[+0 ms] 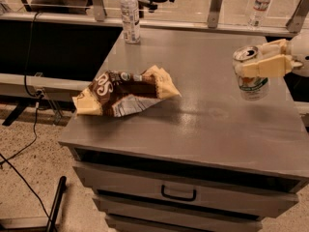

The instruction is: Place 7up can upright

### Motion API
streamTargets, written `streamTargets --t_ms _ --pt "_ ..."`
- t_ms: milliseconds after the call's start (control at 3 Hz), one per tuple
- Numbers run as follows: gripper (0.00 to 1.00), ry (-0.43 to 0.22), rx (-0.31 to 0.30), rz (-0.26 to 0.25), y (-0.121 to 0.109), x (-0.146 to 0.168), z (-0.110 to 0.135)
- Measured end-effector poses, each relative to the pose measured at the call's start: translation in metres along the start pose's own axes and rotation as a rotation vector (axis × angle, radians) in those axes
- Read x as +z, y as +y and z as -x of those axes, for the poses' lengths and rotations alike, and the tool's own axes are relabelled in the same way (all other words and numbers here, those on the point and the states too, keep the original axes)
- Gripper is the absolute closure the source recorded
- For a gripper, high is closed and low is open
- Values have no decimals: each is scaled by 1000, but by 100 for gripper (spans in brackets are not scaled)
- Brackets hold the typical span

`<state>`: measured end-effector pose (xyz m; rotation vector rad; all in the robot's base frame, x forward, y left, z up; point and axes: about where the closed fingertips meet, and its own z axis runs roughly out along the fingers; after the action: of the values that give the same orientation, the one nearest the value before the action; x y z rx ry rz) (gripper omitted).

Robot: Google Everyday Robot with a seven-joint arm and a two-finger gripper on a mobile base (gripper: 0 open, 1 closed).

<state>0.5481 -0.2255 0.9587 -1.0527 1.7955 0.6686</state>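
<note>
The 7up can (251, 79) is a silver-white can with green markings and a shiny top. It hangs nearly upright over the right side of the grey cabinet top (207, 120), its base clear of the surface. My gripper (260, 59) reaches in from the right edge, its cream fingers (265, 67) shut around the can's upper part.
A brown and cream snack bag (125, 92) lies on the left half of the cabinet top. A clear water bottle (130, 14) stands at the back left corner. Another bottle (259, 5) stands on the ledge behind. Drawers with a handle (178, 195) face the front.
</note>
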Motion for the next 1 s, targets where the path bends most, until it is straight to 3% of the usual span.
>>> streamTargets --t_ms 333,1000 --pt "100 -86 0 31 5 -7 2" --pt "100 -243 13 96 26 -17 -20"
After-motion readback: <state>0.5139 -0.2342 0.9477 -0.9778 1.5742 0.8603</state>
